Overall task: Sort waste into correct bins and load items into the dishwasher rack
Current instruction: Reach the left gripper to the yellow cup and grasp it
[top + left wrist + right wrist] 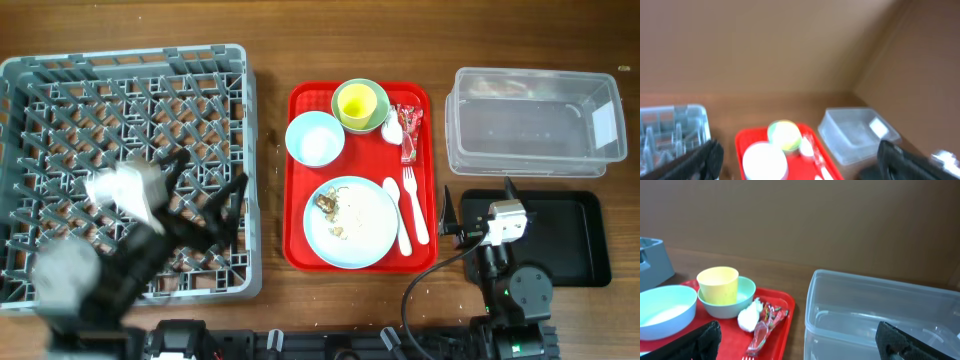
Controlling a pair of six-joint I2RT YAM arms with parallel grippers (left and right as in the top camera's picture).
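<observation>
- Wooden tabletop (pixel 270 40) is being viewed from overhead. The dishwasher rack (pixel 120 60) is lying at the left, the red serving tray (pixel 300 250) in the middle, the clear tub (pixel 530 72) far right and the black tray (pixel 575 240) near right.
- The left gripper (pixel 205 185) is being held wide open and empty above the rack, well apart from the tray's load. The right gripper (pixel 478 200), also wide and empty, is being held over the black tray's far left corner, near the fork (pixel 415 205) and spoon (pixel 395 215).
- The cup (pixel 360 103) is being carried inside a bowl (pixel 378 118) at the tray's far side, with a second bowl (pixel 315 138) to its left. The wrapper (pixel 408 130) and paper wad (pixel 392 128) are lying just right, and the plate (pixel 365 225) with scraps (pixel 328 203) is sitting nearer.
- In the blurred left wrist view, the fingers (pixel 700 160) are being held far apart, with the tray lying beyond them.
- In the right wrist view, the wrapper is lying beyond the spread fingers (pixel 702 340), touching the wad and left of the tub.
- The wrapper is being judged light, crinkly and slippery, best pinched at its near end; the cup is being judged light and stiff, best taken by the rim.
</observation>
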